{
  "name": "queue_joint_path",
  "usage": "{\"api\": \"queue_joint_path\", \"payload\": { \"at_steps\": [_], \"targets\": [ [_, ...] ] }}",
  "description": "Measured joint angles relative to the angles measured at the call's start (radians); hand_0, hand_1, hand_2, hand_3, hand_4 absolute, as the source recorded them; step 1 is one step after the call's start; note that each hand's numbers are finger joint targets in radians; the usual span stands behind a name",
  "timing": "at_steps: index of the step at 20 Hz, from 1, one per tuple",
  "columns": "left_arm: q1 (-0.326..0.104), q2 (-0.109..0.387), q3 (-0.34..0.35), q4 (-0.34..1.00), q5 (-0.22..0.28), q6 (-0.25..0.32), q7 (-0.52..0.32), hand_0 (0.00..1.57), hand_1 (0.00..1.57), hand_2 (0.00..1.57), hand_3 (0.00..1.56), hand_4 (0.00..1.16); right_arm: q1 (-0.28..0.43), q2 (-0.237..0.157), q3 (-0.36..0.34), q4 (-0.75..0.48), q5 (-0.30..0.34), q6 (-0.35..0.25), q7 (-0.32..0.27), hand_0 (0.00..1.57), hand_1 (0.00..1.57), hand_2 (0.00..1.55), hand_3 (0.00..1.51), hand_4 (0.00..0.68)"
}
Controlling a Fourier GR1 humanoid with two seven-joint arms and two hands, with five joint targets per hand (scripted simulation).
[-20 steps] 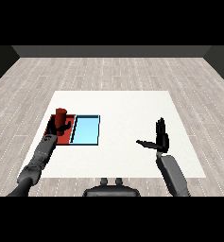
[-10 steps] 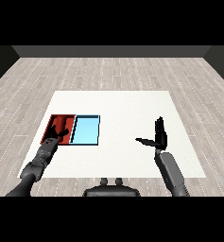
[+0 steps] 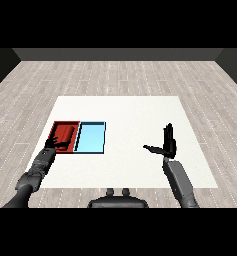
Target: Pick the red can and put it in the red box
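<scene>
On the left side of the white worktop, the red tray lies touching the light blue tray. The red can lies on its side inside the red tray, along its right wall. The left hand hangs over the tray's near edge, its fingers relaxed and spread, holding nothing, just short of the can. The right hand stands upright well apart, fingers straight, thumb stretched leftward.
</scene>
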Motion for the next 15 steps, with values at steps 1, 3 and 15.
{"api": "queue_joint_path", "payload": {
  "at_steps": [1,3,15],
  "targets": [
    [0.004,-0.006,-0.002,0.000,-0.003,0.003,-0.004,0.00,0.00,0.00,0.00,0.00,0.009,-0.002,-0.004,-0.011,-0.003,0.003,-0.002,0.00,0.00,0.00,0.00,0.000],
    [0.006,-0.006,-0.003,-0.005,-0.006,0.012,-0.013,0.00,0.00,0.00,0.00,0.00,-0.005,0.001,-0.011,-0.001,-0.006,0.008,0.000,0.00,0.00,0.00,0.00,0.000],
    [0.020,-0.021,0.133,-0.262,0.137,-0.127,-0.372,0.00,0.00,0.00,0.00,0.00,0.050,-0.009,-0.008,-0.062,-0.024,0.096,-0.044,0.00,0.00,0.00,0.00,0.000]
  ]
}}
